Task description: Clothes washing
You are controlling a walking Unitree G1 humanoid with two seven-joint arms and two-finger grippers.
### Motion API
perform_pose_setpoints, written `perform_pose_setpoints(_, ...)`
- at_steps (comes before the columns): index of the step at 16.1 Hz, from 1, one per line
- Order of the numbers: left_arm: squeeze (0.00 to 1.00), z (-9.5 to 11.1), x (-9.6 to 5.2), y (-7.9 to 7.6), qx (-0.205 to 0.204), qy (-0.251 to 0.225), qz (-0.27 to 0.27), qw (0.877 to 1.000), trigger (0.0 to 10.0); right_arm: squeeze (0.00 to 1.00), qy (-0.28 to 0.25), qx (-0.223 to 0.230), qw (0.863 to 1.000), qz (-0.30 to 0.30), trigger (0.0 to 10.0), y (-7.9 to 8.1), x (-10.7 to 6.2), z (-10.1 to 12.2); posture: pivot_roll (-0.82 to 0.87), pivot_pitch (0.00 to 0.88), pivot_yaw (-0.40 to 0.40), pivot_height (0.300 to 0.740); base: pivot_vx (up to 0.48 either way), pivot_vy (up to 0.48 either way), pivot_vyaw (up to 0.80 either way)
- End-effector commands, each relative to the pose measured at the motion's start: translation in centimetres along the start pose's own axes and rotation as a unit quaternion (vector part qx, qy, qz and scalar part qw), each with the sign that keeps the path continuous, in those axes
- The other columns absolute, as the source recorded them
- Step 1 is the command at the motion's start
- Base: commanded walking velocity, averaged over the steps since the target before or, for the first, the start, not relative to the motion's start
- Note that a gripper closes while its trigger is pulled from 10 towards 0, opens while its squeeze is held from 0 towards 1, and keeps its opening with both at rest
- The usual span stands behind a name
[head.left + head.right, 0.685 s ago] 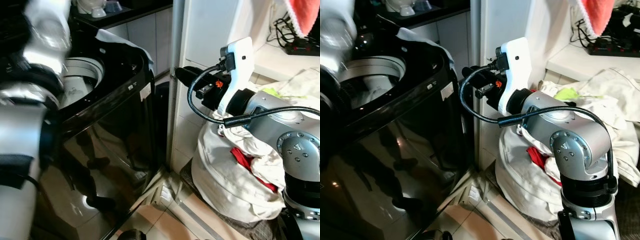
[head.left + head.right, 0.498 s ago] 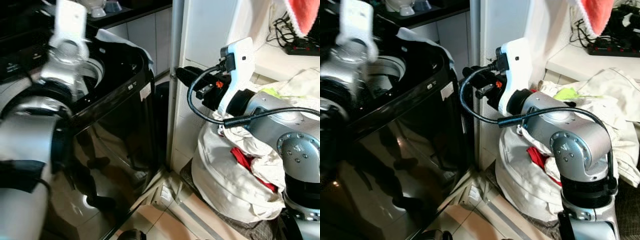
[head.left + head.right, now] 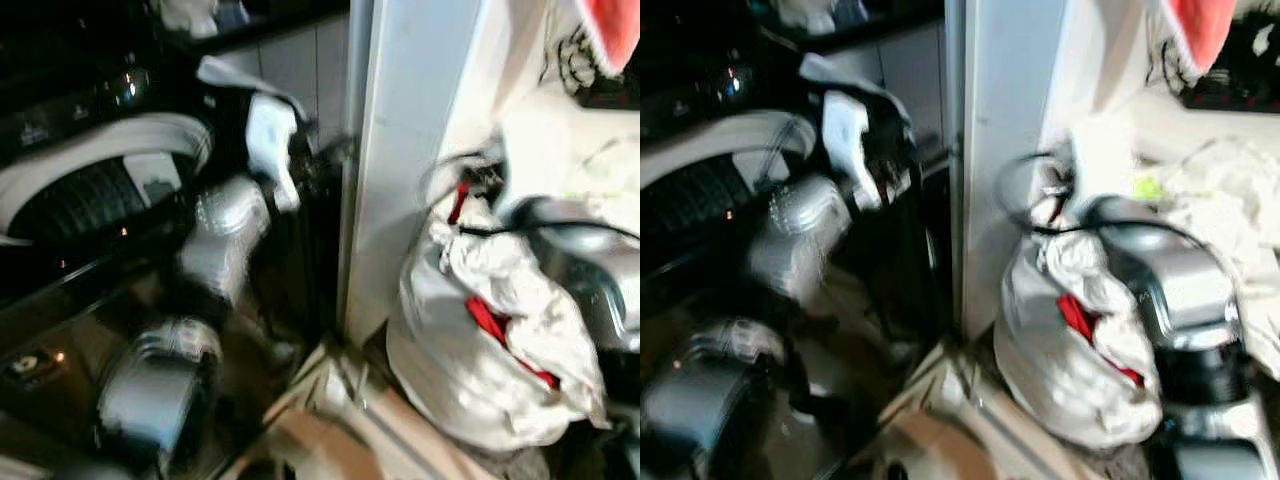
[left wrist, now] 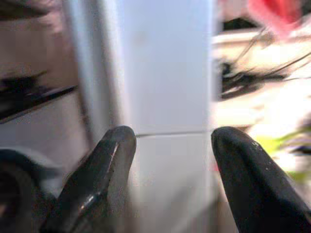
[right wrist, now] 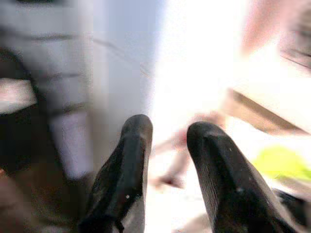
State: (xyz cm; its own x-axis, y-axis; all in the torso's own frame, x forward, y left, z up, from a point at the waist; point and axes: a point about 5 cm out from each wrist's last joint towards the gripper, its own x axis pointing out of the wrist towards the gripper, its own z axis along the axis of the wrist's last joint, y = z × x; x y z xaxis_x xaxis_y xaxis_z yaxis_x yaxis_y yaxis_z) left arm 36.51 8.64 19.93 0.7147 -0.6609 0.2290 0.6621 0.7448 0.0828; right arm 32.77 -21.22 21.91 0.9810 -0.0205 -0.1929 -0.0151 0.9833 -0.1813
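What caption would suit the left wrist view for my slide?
Left gripper with jaws open and empty, facing a white pillar; motion blur throughout.

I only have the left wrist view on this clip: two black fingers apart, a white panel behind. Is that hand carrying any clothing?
Observer: No. The left hand is open and empty, pointing at the white pillar.
Operator: Where is the washer?
Observer: The black washing machine stands on the robot's left, lid up, drum exposed.
Operator: And the laundry?
Observer: A white laundry bag sits right of the pillar, red cloth showing at its opening.
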Motion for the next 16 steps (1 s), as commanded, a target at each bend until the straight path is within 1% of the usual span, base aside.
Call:
perform_pose_setpoints(1,0.0,0.2,-0.5,-0.2,0.011,-0.006,-0.011,1.0,10.0,1.0,-0.006,0.005,0.999,-0.043,10.0,-1.9,0.6,-0.2,0.01,0.0,0.073,0.74,0.0,0.0,0.0)
perform_pose_setpoints(2,0.0,-0.5,-1.3,-0.7,0.023,0.0,-0.016,1.0,10.0,1.0,-0.005,0.013,0.997,-0.072,10.0,-3.5,1.2,-0.8,0.0,0.0,0.074,0.74,0.0,0.0,0.0)
perform_pose_setpoints(3,0.0,-0.8,-1.8,-1.1,0.041,0.008,-0.024,0.999,10.0,1.0,-0.005,0.024,0.996,-0.091,10.0,-4.6,1.6,-1.1,0.0,0.0,0.075,0.74,0.0,0.0,0.0)
perform_pose_setpoints(4,0.0,-1.3,-2.5,-1.6,0.077,0.025,-0.04,0.996,10.0,1.0,0.0,0.04,0.992,-0.116,10.0,-6.0,2.1,-1.6,0.0,0.0,0.077,0.74,0.0,0.0,0.0)
perform_pose_setpoints(5,0.0,-1.3,-2.9,-2.0,0.096,0.025,-0.053,0.994,10.0,1.0,0.004,0.045,0.99,-0.131,10.0,-6.8,2.4,-2.0,0.0,0.0,0.078,0.74,0.0,0.0,0.0)
perform_pose_setpoints(7,0.0,-1.0,-3.5,-3.0,0.062,0.023,-0.071,0.995,10.0,1.0,0.016,0.027,0.987,-0.16,10.0,-8.2,3.0,-2.8,0.0,0.0,0.081,0.74,0.0,0.0,0.0)
perform_pose_setpoints(8,0.0,-1.1,-3.7,-3.9,0.057,0.027,-0.105,0.992,10.0,1.0,0.04,0.018,0.983,-0.179,10.0,-9.1,3.4,-3.9,0.0,0.0,0.084,0.74,0.0,0.0,0.0)
perform_pose_setpoints(9,0.0,-1.2,-3.7,-4.1,0.055,0.029,-0.112,0.992,10.0,1.0,0.046,0.023,0.982,-0.18,10.0,-9.3,3.6,-4.3,0.0,0.0,0.085,0.74,0.0,0.0,0.0)
perform_pose_setpoints(10,0.0,-1.2,-3.8,-4.4,0.054,0.031,-0.116,0.991,10.0,1.0,0.056,0.032,0.984,-0.166,10.0,-9.1,3.9,-4.7,0.0,0.0,0.087,0.74,0.0,0.0,0.0)
perform_pose_setpoints(11,0.0,-1.2,-3.8,-4.5,0.054,0.033,-0.117,0.991,10.0,1.0,0.071,0.047,0.987,-0.133,10.0,-8.5,4.2,-5.4,0.0,0.0,0.087,0.74,0.0,0.0,0.0)
perform_pose_setpoints(12,0.0,-1.1,-3.9,-4.6,0.053,0.034,-0.117,0.991,10.0,0.91,0.086,0.046,0.987,-0.124,10.0,-8.3,4.3,-5.9,0.0,0.0,0.087,0.74,0.0,0.0,0.0)
perform_pose_setpoints(13,0.0,-1.1,-3.9,-4.7,0.049,0.038,-0.124,0.99,10.0,0.0,0.097,0.035,0.985,-0.138,10.0,-8.4,4.3,-6.4,0.0,0.0,0.083,0.74,0.0,0.0,0.0)
perform_pose_setpoints(14,0.0,-1.1,-3.9,-4.8,0.047,0.039,-0.126,0.99,10.0,0.0,0.102,0.037,0.984,-0.141,10.0,-8.4,4.3,-6.6,0.0,0.0,0.083,0.74,0.0,0.0,0.0)
perform_pose_setpoints(15,0.0,-1.2,-4.2,-5.1,0.036,0.048,-0.144,0.988,10.0,0.0,0.119,0.047,0.981,-0.149,10.0,-8.5,4.2,-7.4,0.0,0.0,0.083,0.74,0.0,0.0,0.0)
perform_pose_setpoints(16,0.0,-1.2,-4.3,-5.2,0.035,0.051,-0.148,0.987,10.0,0.0,0.123,0.049,0.98,-0.15,10.0,-8.6,4.2,-7.6,0.0,0.0,0.083,0.74,0.0,0.0,0.0)
